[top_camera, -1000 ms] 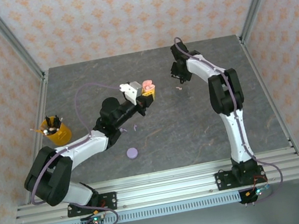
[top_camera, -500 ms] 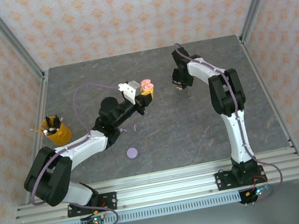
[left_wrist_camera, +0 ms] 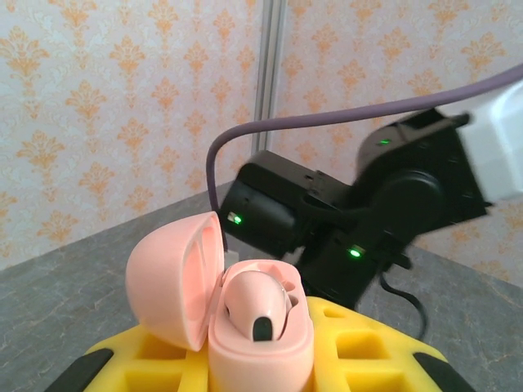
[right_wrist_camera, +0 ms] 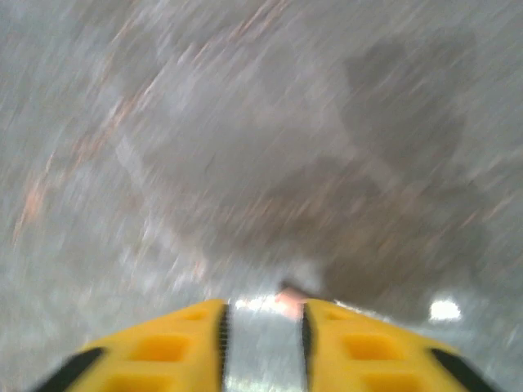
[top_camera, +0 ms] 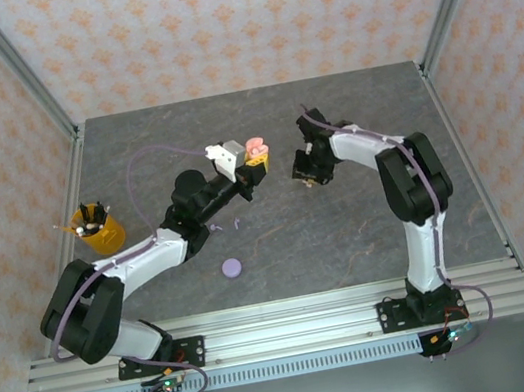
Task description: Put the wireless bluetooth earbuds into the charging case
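At table (top_camera: 350, 231) centre, well off edges, bare gap btwn arms: L gripper (top_camera: 257, 156) clamps pink case (left_wrist_camera: 261, 343), mouth up, lid left; R gripper (right_wrist_camera: 263, 314) open near pink earbud (right_wrist_camera: 290, 296), axis blurred

The left arm (top_camera: 146, 257) and the right arm (top_camera: 420, 249) share one build: glossy white links joined by rounded black joint housings. A lilac cable (top_camera: 146, 156) loops off the left arm. A like cable (left_wrist_camera: 327, 119) runs along the right arm, whose black housings carry small green lights (left_wrist_camera: 354, 252). Each arm ends in a black base plate (top_camera: 421, 308). The right gripper (right_wrist_camera: 263, 307) has bright yellow fingers (right_wrist_camera: 163, 349) with square pockets and black corner patches. A white camera block (top_camera: 226, 153) sits at the left wrist.
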Controlling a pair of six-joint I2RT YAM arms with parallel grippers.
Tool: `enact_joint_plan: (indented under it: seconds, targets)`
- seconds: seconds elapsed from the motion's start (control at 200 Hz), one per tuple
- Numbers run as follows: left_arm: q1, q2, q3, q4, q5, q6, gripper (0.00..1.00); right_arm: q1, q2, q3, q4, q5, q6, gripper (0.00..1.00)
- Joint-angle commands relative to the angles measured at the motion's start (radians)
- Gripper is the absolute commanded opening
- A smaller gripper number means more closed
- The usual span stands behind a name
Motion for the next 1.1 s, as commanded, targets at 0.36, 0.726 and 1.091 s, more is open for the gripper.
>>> enact_joint_plan:
  seconds: [0.36, 0.726, 1.091]
  targets:
    - [0.003, -0.042, -0.007, 0.024, -0.009, -0.001, 0.0, 0.038, -0.129, -0.09, 0.021, 0.195, 0.1, 0.44]
    - [0.004, -0.073, -0.019, 0.005, -0.021, 0.013, 0.0, 0.042, -0.041, -0.08, 0.033, 0.19, 0.103, 0.47]
    - [0.003, -0.073, -0.017, 0.006, -0.029, 0.005, 0.0, 0.118, 0.011, -0.006, 0.104, -0.001, 0.169, 0.46]
